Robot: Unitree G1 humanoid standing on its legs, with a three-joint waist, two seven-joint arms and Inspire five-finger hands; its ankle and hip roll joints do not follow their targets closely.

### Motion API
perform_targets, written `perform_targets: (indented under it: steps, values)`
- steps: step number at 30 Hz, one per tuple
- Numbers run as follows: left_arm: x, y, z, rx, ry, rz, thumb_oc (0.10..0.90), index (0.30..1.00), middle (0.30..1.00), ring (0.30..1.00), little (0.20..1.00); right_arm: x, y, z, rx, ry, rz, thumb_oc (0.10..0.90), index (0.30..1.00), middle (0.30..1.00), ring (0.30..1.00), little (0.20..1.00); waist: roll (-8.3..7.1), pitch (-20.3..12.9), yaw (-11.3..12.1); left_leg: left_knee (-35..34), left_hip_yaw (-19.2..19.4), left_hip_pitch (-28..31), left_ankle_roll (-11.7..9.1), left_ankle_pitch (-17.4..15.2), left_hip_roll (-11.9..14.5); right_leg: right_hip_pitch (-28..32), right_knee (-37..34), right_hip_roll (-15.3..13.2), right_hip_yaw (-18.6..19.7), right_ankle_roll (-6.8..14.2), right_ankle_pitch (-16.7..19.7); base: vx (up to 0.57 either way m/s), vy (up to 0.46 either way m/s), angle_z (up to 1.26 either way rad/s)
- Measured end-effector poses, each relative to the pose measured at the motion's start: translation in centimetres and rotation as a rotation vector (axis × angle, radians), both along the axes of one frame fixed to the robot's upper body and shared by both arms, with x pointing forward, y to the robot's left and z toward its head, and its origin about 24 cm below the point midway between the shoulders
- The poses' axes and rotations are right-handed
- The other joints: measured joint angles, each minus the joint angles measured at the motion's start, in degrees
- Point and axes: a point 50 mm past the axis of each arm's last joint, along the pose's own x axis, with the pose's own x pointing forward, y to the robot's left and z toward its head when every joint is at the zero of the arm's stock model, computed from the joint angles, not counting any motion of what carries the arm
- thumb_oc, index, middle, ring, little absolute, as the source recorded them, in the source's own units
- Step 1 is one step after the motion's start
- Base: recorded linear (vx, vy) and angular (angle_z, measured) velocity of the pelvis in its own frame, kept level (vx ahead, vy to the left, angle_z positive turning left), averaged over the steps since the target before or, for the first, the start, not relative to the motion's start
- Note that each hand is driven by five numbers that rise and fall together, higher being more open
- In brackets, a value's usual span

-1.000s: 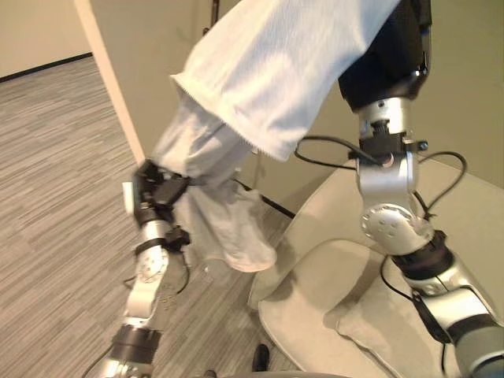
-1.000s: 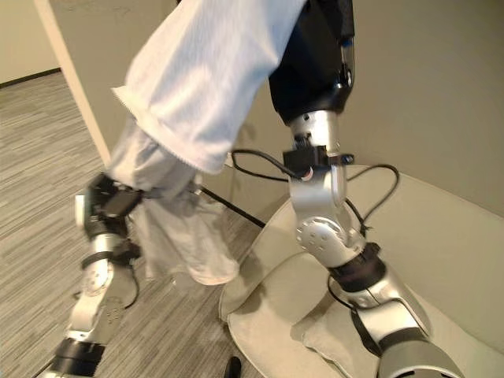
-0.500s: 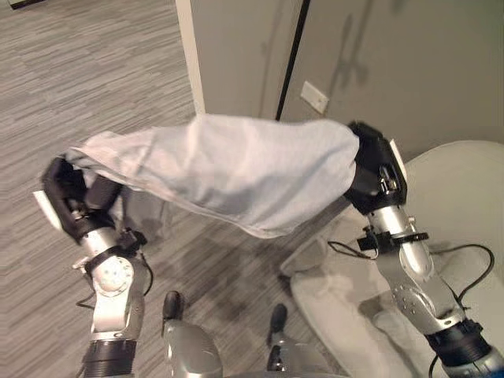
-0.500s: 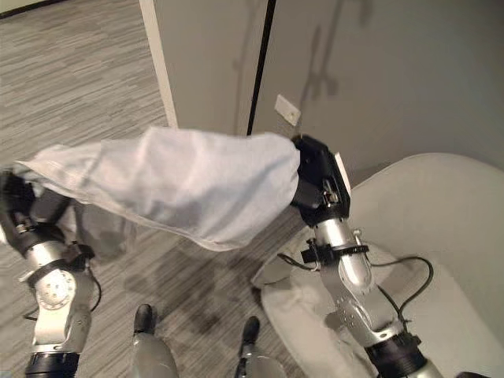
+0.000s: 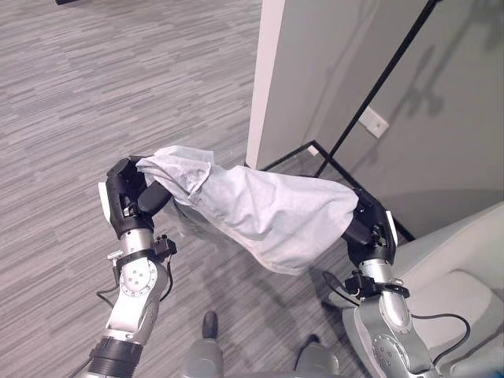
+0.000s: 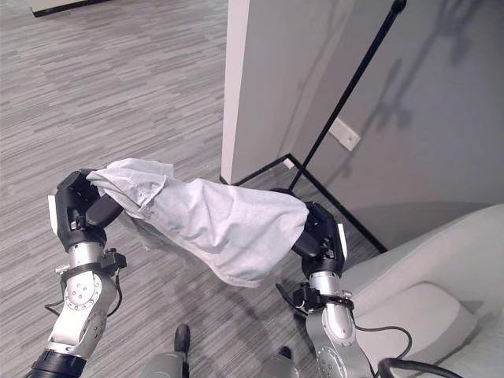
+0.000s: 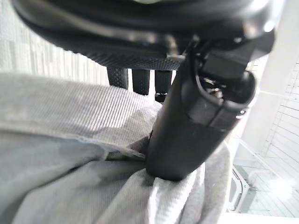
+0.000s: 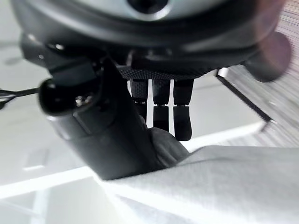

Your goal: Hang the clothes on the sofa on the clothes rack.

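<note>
A pale grey garment (image 5: 264, 211) hangs stretched between my two hands above the floor. My left hand (image 5: 130, 197) is shut on its left end, and in the left wrist view the thumb (image 7: 196, 116) pinches the cloth (image 7: 70, 154) against the fingers. My right hand (image 5: 368, 228) is shut on the right end, where the thumb (image 8: 107, 140) presses on the cloth (image 8: 210, 177). The clothes rack's thin black pole (image 5: 378, 87) slants up behind the garment, with black skirting along the foot of the walls. The beige sofa (image 5: 457, 276) lies at the lower right.
A white wall corner (image 5: 272, 79) stands just behind the garment, with a grey wall (image 5: 441, 102) to its right bearing a white socket plate (image 5: 373, 121). Grey striped carpet (image 5: 94, 94) spreads to the left and front.
The camera has swung left and down, so sofa moved to the lower right and the rack pole came into view. The garment sits lower, bunched closer between both hands.
</note>
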Motion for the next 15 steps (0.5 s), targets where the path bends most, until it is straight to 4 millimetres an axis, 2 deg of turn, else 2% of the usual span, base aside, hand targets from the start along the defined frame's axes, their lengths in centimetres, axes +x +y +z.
perform_targets:
  steps: [2,3,4,7,9,10,11,12,13,14,15]
  values:
    - [0.0,-0.1,-0.3,0.009,0.021,-0.008,0.400,0.300,0.300,0.300,0.300,0.0,-0.5,0.1,-0.006,-0.002,-0.024,0.400,0.300,0.300,0.300,0.300,-1.45,-0.87,-1.60,-0.80,0.35,0.86,-1.38,0.59,-0.69,-0.07,-5.15,3.39,0.13,0.56,0.66,0.20,0.093,-0.09]
    - [0.1,-0.7,-1.2,-0.010,0.052,-0.028,0.400,0.300,0.300,0.300,0.300,0.0,-1.1,-0.1,-0.020,0.008,-0.050,0.400,0.300,0.300,0.300,0.300,-1.14,-1.45,-3.06,-1.18,0.75,1.75,-1.69,-0.85,-1.52,1.05,-6.87,4.44,0.44,-0.59,1.11,0.32,0.094,-0.16]
    - [0.2,-1.2,-1.5,-0.026,0.063,-0.035,0.400,0.300,0.300,0.300,0.300,0.1,-1.4,0.0,-0.026,0.005,-0.060,0.400,0.300,0.300,0.300,0.300,-0.96,-1.41,-3.42,-0.65,0.49,1.71,-1.09,-0.93,-1.93,0.90,-6.04,4.50,1.62,-0.08,0.48,0.27,0.042,-0.28]
    - [0.3,-3.0,-2.3,0.014,0.112,-0.144,0.400,0.300,0.300,0.300,0.300,-0.4,-2.8,-0.2,-0.045,0.030,-0.132,0.400,0.300,0.300,0.300,0.300,0.10,-1.51,-7.57,0.04,-0.45,3.97,-2.06,-2.44,-1.76,1.29,-2.12,3.24,0.70,1.58,-1.75,0.30,-0.010,-0.07]
    - [0.3,-3.2,-2.4,0.027,0.118,-0.168,0.400,0.300,0.300,0.300,0.300,-0.4,-3.1,0.0,-0.059,0.023,-0.133,0.400,0.300,0.300,0.300,0.300,0.64,-1.46,-9.06,-1.47,-0.51,5.94,-1.78,-3.03,-1.64,-2.98,6.22,2.13,0.40,4.08,-5.37,0.29,-0.053,-0.10]
    - [0.4,-3.1,-2.2,0.044,0.113,-0.172,0.400,0.300,0.300,0.300,0.300,-0.5,-3.0,0.1,-0.062,0.017,-0.129,0.400,0.300,0.300,0.300,0.300,1.05,-1.40,-9.85,-1.45,0.04,6.58,-1.87,-3.70,-1.53,-5.09,3.76,2.11,-0.52,4.32,-6.10,0.32,-0.036,-0.15]
    - [0.3,-2.9,-2.2,0.054,0.115,-0.170,0.400,0.300,0.300,0.300,0.300,-0.6,-2.9,0.1,-0.062,0.016,-0.126,0.400,0.300,0.300,0.300,0.300,0.52,-1.84,-9.72,-1.52,0.54,6.95,-2.31,-4.09,-1.88,-4.95,0.40,2.18,-1.98,3.83,-4.35,0.39,-0.022,-0.09]
    - [0.3,-2.8,-2.3,0.060,0.122,-0.170,0.400,0.300,0.300,0.300,0.300,-0.7,-3.0,0.1,-0.064,0.017,-0.129,0.400,0.300,0.300,0.300,0.300,0.42,-1.91,-9.88,-1.59,0.49,7.94,-2.58,-4.52,-2.11,-3.84,-0.88,2.14,-2.58,2.91,-0.55,0.29,-0.022,-0.05]
    - [0.2,-2.8,-2.4,0.060,0.130,-0.171,0.400,0.300,0.300,0.300,0.300,-0.8,-3.0,0.0,-0.064,0.021,-0.132,0.400,0.300,0.300,0.300,0.300,1.08,-1.91,-9.61,-1.68,0.67,8.90,-2.93,-5.31,-1.67,-2.77,-1.31,2.35,-3.51,0.94,-0.42,0.44,-0.032,-0.09]
    - [-0.4,-2.7,-3.0,0.083,0.153,-0.165,0.400,0.300,0.300,0.300,0.300,-1.0,-3.0,-0.2,-0.093,0.026,-0.134,0.400,0.300,0.300,0.300,0.300,3.51,-3.17,-8.97,-1.50,1.30,10.36,-3.29,-6.21,-0.53,-1.51,-1.20,4.20,-3.26,-0.72,-1.47,0.34,-0.050,-0.14]
    - [-0.4,-2.7,-3.0,0.086,0.153,-0.164,0.400,0.300,0.300,0.300,0.300,-1.1,-3.1,-0.1,-0.109,0.025,-0.135,0.400,0.300,0.300,0.300,0.300,4.56,-3.72,-9.06,-1.47,1.44,11.01,-3.19,-6.68,0.19,-1.01,-1.22,4.86,-3.50,-1.75,-2.20,0.35,-0.050,-0.13]
